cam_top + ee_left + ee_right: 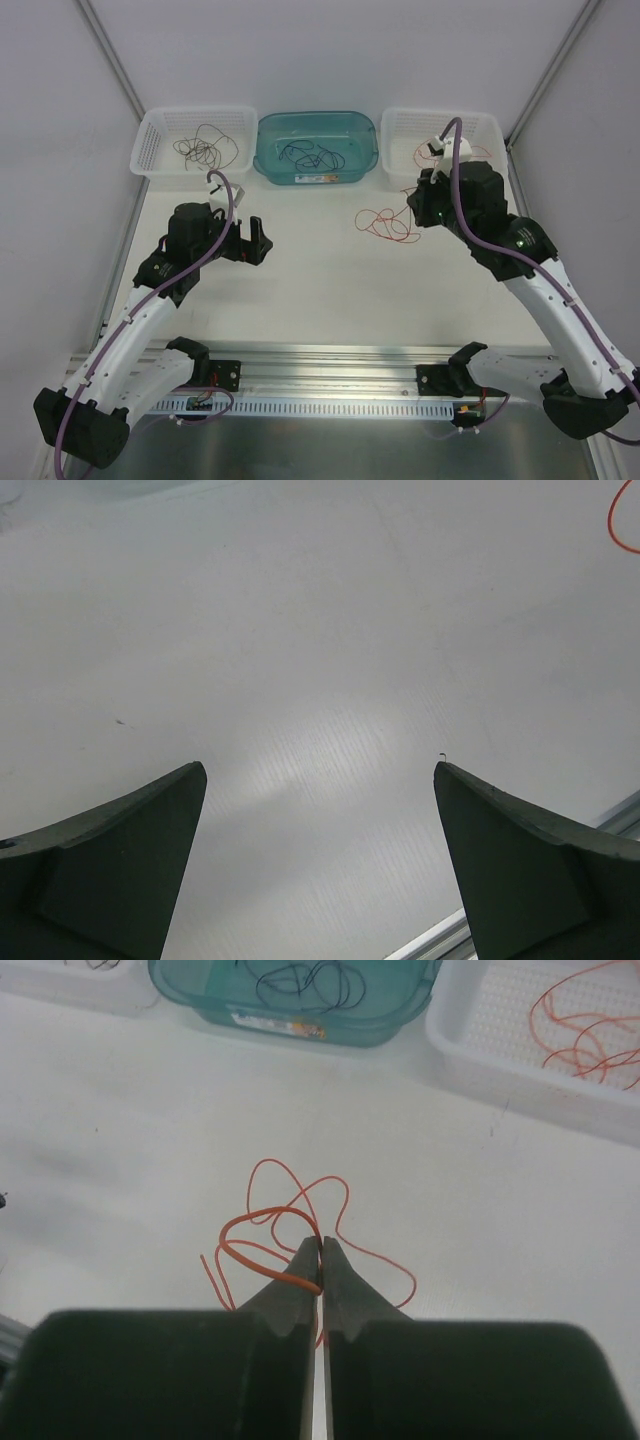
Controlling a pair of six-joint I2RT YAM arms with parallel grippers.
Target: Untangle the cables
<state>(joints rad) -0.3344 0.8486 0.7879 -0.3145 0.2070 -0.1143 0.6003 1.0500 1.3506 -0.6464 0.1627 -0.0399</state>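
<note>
A loose red cable (300, 1210) lies looped on the white table; from above it shows as a red tangle (385, 222) left of the right arm. My right gripper (321, 1243) is shut on a strand of it, the wire pinched between the fingertips. More red cables (585, 1030) lie in the right white basket (400, 125), dark cables (310, 155) in the teal tub (268, 165), and dark cables (200, 148) in the left white basket (150, 130). My left gripper (320, 770) stands wide open over bare table with nothing between its fingers; it shows from above as the left gripper (250, 240).
The three containers stand in a row along the back of the table. White walls close in both sides. A metal rail (330, 365) with the arm bases runs along the near edge.
</note>
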